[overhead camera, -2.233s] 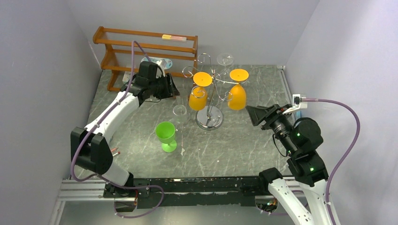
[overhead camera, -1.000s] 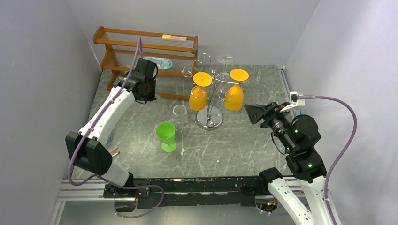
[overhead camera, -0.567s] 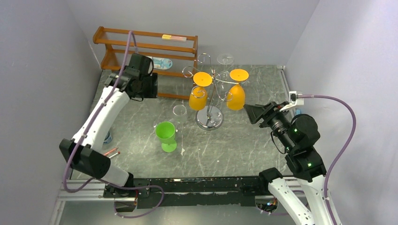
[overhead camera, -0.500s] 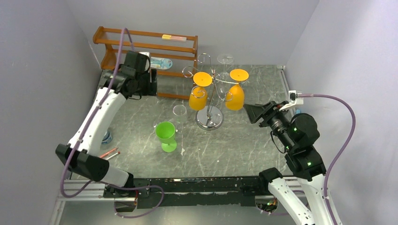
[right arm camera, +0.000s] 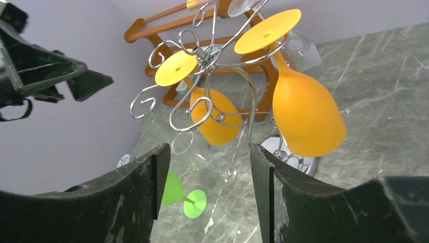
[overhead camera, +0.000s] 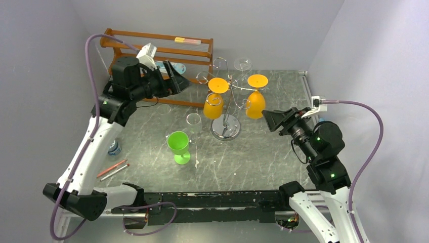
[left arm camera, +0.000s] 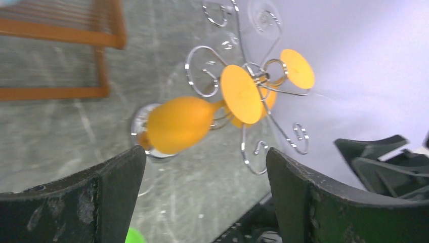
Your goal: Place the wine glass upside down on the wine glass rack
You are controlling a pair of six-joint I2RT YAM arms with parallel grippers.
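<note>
The chrome wine glass rack (overhead camera: 226, 104) stands at mid-table, with two orange glasses (overhead camera: 213, 99) hanging upside down on its arms and a clear one (overhead camera: 243, 64) at the back. A clear wine glass (overhead camera: 194, 121) and a green wine glass (overhead camera: 178, 147) stand upright left of its base. My left gripper (overhead camera: 178, 81) is raised left of the rack, open and empty; its wrist view (left arm camera: 205, 202) shows the rack (left arm camera: 243, 71) and an orange glass (left arm camera: 182, 124). My right gripper (overhead camera: 270, 120) is open and empty right of the rack; its wrist view (right arm camera: 207, 197) shows the rack (right arm camera: 202, 55), green glass (right arm camera: 174, 190) and clear glass (right arm camera: 202, 152).
A brown wooden shelf (overhead camera: 157, 50) stands at the back left, with a patterned plate (overhead camera: 169, 66) behind my left gripper. Two pens (overhead camera: 114, 168) and a small blue-patterned object (overhead camera: 114, 147) lie near the left wall. Walls close in on three sides.
My left arm has lifted and swung back from the clear glass toward the shelf. Its gripper now points right toward the rack. The right arm has barely moved.
</note>
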